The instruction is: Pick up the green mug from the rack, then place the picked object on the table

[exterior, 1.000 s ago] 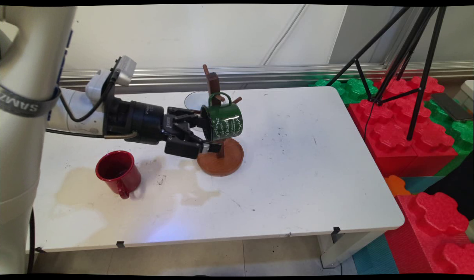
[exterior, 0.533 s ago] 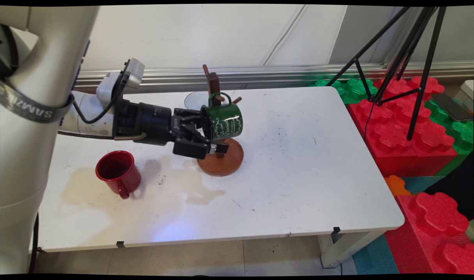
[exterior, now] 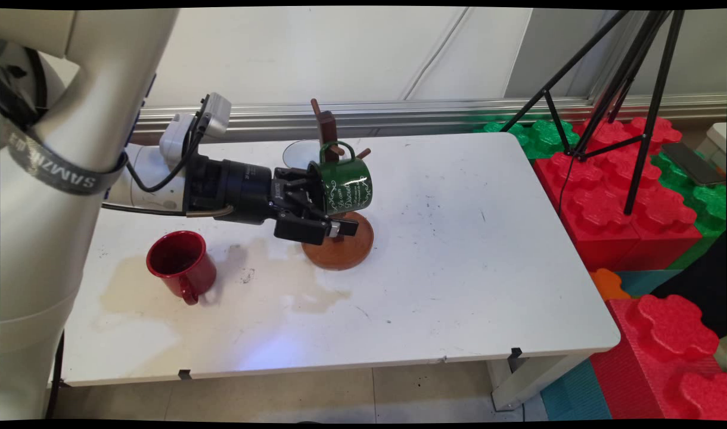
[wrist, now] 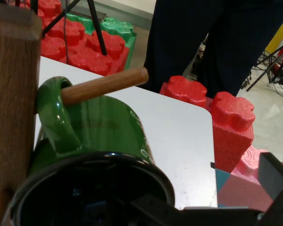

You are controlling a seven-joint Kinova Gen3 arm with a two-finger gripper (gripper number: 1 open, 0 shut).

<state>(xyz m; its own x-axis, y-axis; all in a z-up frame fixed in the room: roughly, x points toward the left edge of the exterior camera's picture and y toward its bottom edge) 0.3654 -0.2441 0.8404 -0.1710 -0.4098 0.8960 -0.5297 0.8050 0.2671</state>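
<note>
The black two-finger gripper reaches in level from the left of the wooden mug tree and stands wide about the rim of the green enamel mug: one finger lies outside and below the mug, over the tree's round base, and the other goes into the mug's mouth; whether either presses the wall cannot be told

The green mug hangs on the mug tree by its handle, which is looped over a wooden peg, with its mouth turned toward the gripper. In the hand view the mug's dark inside fills the lower left, right beside the tree's post

A red mug stands upright on the white table well to the left of the mug tree, on a brownish stain. Just behind the tree lies a clear round glass thing. Far right of the tree, off the table, are red and green foam blocks and a black tripod
</note>
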